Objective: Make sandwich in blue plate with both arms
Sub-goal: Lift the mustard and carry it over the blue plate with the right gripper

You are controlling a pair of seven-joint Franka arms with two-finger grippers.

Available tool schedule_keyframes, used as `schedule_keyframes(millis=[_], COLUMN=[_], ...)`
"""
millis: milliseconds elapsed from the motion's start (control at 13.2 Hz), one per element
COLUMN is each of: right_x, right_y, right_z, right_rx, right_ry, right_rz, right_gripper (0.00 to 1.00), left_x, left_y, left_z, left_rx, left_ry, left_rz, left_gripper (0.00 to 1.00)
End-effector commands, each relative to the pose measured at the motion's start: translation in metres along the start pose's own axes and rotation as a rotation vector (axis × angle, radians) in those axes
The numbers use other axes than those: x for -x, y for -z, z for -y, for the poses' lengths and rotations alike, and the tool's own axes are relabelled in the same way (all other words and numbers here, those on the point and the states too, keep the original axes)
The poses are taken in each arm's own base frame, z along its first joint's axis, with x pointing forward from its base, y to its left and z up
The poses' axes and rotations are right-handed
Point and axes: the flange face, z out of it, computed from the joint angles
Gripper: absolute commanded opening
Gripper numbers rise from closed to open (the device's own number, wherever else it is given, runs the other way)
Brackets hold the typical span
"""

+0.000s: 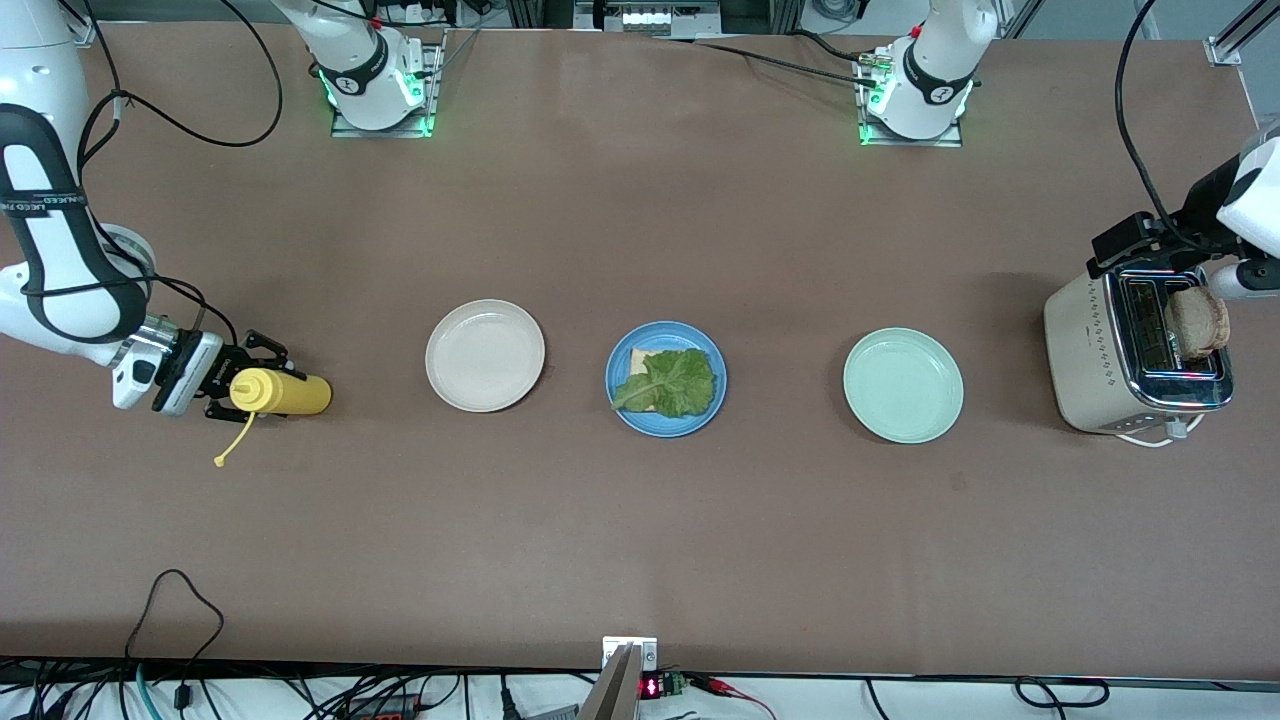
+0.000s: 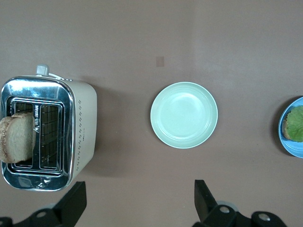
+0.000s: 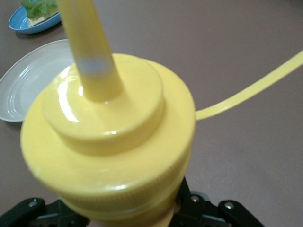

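Note:
The blue plate [image 1: 666, 378] sits mid-table with one toast slice [image 1: 640, 357] under a green lettuce leaf [image 1: 672, 382]; its edge also shows in the left wrist view [image 2: 294, 149] and the right wrist view [image 3: 28, 23]. A second toast slice [image 1: 1198, 320] stands up out of the toaster [image 1: 1085, 350] at the left arm's end; it shows in the left wrist view [image 2: 18, 137]. My left gripper [image 2: 139, 191] is open and empty, up over the table beside the toaster. My right gripper [image 1: 235, 378] is shut on the cap end of a yellow squeeze bottle [image 1: 285, 393], low at the table.
A cream-white plate [image 1: 485, 355] lies between the bottle and the blue plate. A pale mint-green plate [image 1: 903, 385] lies between the blue plate and the toaster. The bottle's cap strap [image 1: 232, 445] trails toward the front camera.

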Motion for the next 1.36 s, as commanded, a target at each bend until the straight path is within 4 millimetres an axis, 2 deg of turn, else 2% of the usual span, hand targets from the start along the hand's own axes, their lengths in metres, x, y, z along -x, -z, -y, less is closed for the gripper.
schedule_keyframes(millis=[0,303,606,758,985,1136,1288], right_x=[-0.054,-0.133,-0.216,-0.259,-0.306,-0.337,-0.354], right_y=[0.023,0.047,0.026,0.004,-0.036,-0.067,-0.101], right_z=[0.012,0.042,0.094,0.124,0.172,0.208,0.238], right_rx=[0.033,0.089,0.15,0.208,0.314,0.339,0.347], right_ry=[-0.009,-0.016,-0.004,0.003,0.025,0.064,0.121], right_rz=[0.048,0.207,0.36,0.448,0.558,0.58,0.613], right_gripper=[0.0,0.0,0.0,0.0,0.0,0.0,0.0], left_x=[0.009,0.009,0.009,0.009,0.009,0.009,0.009], left_y=[0.009,0.008,0.007,0.008,0.008,0.008,0.007], left_z=[0.001,-0.001,-0.003,-0.003,-0.001,-0.001,-0.002], left_rx=[0.009,0.009,0.008,0.008,0.008,0.008,0.007], left_ry=[-0.017,-0.023,-0.026,-0.027,-0.023,-0.023,-0.025], left_rz=[-0.012,-0.012,-0.009,-0.009,-0.009,-0.011,-0.006], left_gripper=[1.0,1.0,1.0,1.0,1.0,1.0,1.0])
